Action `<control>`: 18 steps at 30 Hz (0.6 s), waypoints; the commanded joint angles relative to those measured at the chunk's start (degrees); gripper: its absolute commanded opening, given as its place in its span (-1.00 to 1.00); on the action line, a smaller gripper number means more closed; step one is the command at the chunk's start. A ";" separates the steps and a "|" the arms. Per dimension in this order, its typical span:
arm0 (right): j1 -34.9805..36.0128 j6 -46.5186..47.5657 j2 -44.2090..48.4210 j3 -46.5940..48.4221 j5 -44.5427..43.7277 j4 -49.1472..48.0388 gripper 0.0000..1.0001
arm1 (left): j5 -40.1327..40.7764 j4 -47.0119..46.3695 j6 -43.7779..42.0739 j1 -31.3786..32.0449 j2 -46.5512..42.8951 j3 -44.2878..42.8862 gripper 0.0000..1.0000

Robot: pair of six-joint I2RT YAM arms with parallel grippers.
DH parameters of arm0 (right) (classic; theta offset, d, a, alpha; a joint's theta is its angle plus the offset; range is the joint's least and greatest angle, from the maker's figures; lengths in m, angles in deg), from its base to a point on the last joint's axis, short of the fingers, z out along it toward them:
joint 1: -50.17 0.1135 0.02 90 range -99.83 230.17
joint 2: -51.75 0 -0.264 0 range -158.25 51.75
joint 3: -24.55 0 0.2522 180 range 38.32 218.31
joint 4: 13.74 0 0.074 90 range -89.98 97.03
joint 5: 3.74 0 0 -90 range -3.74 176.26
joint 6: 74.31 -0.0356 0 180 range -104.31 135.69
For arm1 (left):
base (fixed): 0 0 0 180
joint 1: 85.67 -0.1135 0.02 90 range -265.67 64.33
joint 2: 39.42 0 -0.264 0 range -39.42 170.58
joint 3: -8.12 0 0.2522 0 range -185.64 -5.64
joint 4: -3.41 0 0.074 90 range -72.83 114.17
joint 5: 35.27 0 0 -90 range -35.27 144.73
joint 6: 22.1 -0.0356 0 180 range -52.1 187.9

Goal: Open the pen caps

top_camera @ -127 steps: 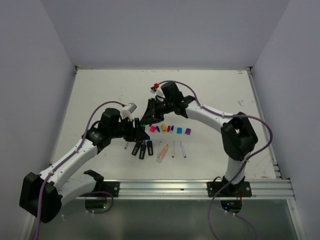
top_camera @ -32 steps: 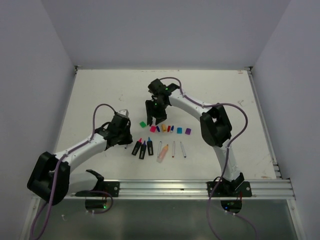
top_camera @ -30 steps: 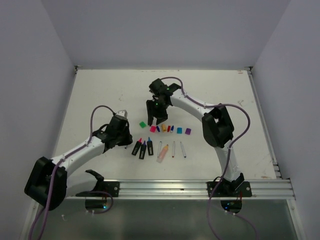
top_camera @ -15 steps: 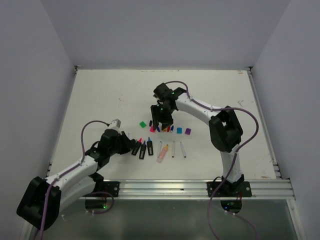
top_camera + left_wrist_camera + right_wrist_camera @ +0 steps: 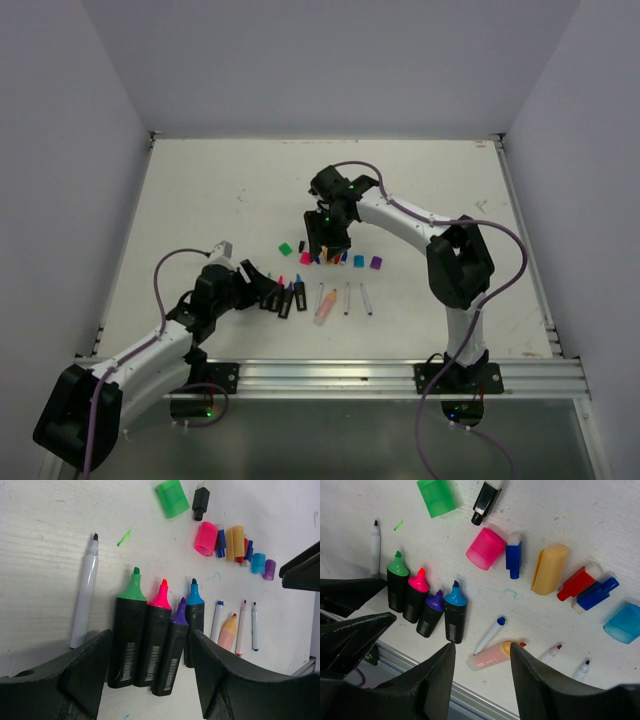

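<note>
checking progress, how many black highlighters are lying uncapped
4, lying side by side in a row: green-tipped highlighter, pink-tipped highlighter, purple-tipped highlighter, blue-tipped highlighter. None looks hidden.

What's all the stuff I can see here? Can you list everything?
caps: nine; green, black, pink, blue, orange, red, blue, cyan, purple; loose row, mid-table
black highlighters: four; with green, pink, purple and blue tips; side by side, nearer than the caps, uncapped
white pen: one; black tip; left of the highlighters
thin pens: three white, plus one thick peach highlighter; right of the black highlighters
table: one; white
rail: one; silver; near edge
left gripper: black; open, over the highlighters
right gripper: black; open, over the caps
</note>
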 commanded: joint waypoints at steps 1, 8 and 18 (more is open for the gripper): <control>-0.24 1.58 3.14 0.12 -0.38 1.31 0.04 | 0.98 -2.12 0.79 -0.43 -0.17 -0.01 0.37; -0.24 1.31 7.35 -3.30 -0.64 1.40 0.05 | 3.61 13.17 -0.70 -0.34 -5.87 -5.97 0.49; -0.32 -0.79 27.21 -20.52 -12.32 2.45 0.98 | 0.46 22.15 -3.69 -0.08 -3.78 -15.03 1.00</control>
